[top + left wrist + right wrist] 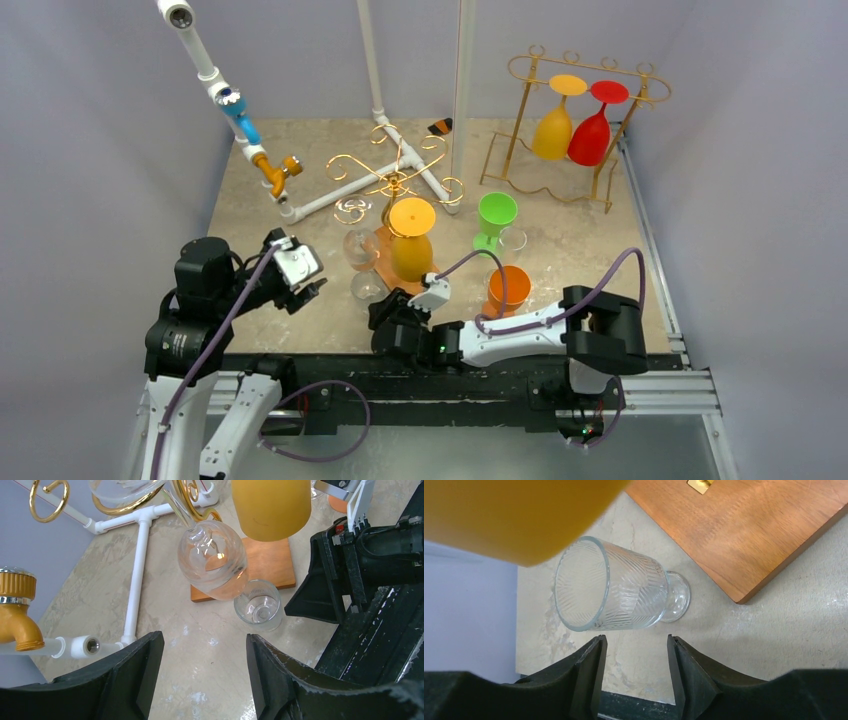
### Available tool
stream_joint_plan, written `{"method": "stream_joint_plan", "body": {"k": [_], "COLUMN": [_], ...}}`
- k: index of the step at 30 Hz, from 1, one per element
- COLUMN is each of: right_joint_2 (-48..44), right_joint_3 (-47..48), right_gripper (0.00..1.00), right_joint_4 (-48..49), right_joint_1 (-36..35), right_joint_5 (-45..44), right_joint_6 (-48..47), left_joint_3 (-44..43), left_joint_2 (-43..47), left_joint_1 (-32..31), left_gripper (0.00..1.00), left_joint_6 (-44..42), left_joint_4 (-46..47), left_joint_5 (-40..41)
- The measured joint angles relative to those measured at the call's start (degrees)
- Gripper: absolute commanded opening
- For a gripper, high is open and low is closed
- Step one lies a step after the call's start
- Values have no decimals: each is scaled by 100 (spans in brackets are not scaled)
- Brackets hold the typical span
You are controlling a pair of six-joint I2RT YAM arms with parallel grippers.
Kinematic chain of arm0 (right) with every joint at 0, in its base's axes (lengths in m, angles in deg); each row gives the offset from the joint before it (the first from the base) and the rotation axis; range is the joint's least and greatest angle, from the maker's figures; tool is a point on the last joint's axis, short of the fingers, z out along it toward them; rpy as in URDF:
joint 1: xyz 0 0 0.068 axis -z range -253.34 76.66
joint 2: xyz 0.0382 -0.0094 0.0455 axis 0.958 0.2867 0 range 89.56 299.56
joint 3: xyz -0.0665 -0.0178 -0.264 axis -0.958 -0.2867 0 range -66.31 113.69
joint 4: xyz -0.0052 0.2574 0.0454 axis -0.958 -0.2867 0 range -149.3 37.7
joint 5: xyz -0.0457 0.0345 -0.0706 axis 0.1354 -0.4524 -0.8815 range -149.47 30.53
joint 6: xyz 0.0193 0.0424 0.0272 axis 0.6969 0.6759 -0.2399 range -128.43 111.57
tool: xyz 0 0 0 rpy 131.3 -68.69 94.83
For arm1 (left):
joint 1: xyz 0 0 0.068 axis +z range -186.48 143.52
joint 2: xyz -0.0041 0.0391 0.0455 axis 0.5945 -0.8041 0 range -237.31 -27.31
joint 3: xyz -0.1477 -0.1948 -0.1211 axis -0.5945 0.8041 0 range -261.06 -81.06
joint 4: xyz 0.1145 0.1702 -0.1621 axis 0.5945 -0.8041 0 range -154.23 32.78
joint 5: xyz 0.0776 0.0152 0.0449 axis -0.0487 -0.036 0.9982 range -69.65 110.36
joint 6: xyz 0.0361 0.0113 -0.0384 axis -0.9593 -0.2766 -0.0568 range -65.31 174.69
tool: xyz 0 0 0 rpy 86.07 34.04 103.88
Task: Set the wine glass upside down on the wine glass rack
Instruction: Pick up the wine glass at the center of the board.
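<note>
While the right arm [520, 335] lies stretched leftward along the near edge of the surface [600, 250], the right pincer [636, 642] stands partly spread and empty. It is just short of the clear ribbed wine glass [614, 592], which is upright beside the gold rack's wooden base [744, 535]. The left pincer [205, 640] hovers spread toward the near-left corner, holding nothing.

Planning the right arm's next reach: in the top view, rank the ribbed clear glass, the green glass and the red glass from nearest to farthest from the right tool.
Measured from the right tool:
1. ribbed clear glass, just ahead of it, near-centre.
2. green glass, mid-table, off to the right.
3. red glass, hanging at the back right.
</note>
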Motion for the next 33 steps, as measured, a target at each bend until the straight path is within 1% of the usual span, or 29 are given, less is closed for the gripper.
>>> {"method": "stream_joint_plan", "body": {"k": [3, 8, 11, 15, 19, 24, 33], "right_joint_2": [44, -59, -302, -474, -337, -39, 9], "right_joint_3": [15, 13, -35, -72, -37, 151, 155], "right_gripper": [54, 58, 62, 63, 63, 62, 61], "right_joint_4": [-166, -372, -188, 164, 140, -236, -339], "right_joint_1": [0, 0, -2, 0, 0, 7, 17], "right_joint_5": [-2, -151, -227, -299, -313, -321, -439], "right_joint_6": [181, 275, 149, 24, 57, 372, 656], "left_joint_3": [0, 0, 0, 0, 0, 0, 0], "left_joint_2": [26, 79, 105, 122, 122, 127, 190], "left_joint_1": [0, 0, 0, 0, 0, 0, 0], "left_gripper": [65, 65, 64, 64, 65, 65, 65], "left_joint_6": [-4, -48, -111, -146, -153, -170, -284], "left_joint_4": [-15, -48, -107, -144, -170, -229, -291], "left_joint_5": [-13, -39, -61, -85, -101, -103, -131]}}
